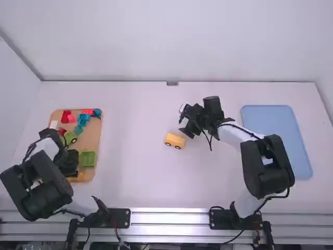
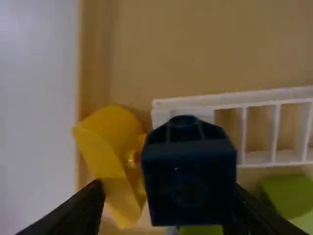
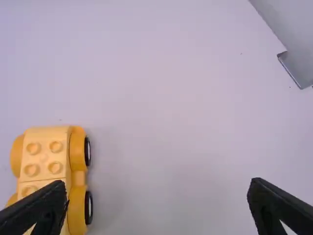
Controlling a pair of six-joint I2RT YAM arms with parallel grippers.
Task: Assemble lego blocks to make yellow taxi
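Observation:
My left gripper is low over the wooden tray at the left. In the left wrist view the left gripper stands open, a dark blue block between its fingers with a gap on one side. Beside that block lies a yellow piece. The yellow wheeled car base rests on the mid-table. Just beyond it is my right gripper. Seen from the right wrist, the right gripper is open and holds nothing, and the studded car base is partly behind one finger.
The wooden tray also holds red blocks, teal blocks, a green block and a white slotted piece. A light blue tray lies at the right, beyond the right arm's links.

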